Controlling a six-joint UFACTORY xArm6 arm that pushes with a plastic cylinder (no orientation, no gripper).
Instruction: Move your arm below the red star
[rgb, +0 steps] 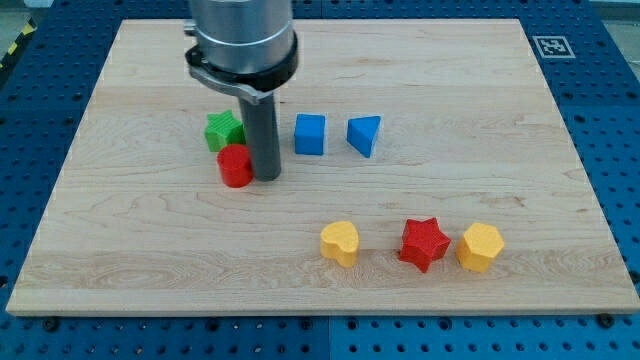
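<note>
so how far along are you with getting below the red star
Nothing looks done yet. My tip sits beside the red cylinder, near the green star, up in the view's left half. The red star lies toward the view's bottom right, between two yellow blocks. Left: the whole trip across to the bare wood under it.

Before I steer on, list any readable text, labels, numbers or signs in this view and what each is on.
No readable words, brands or numbers.
One sign only: a black-and-white square marker, a coded pattern without letters, at the view's top right beside the wooden board.
The blocks, including the red star, carry no print; neither does my tip.
</note>
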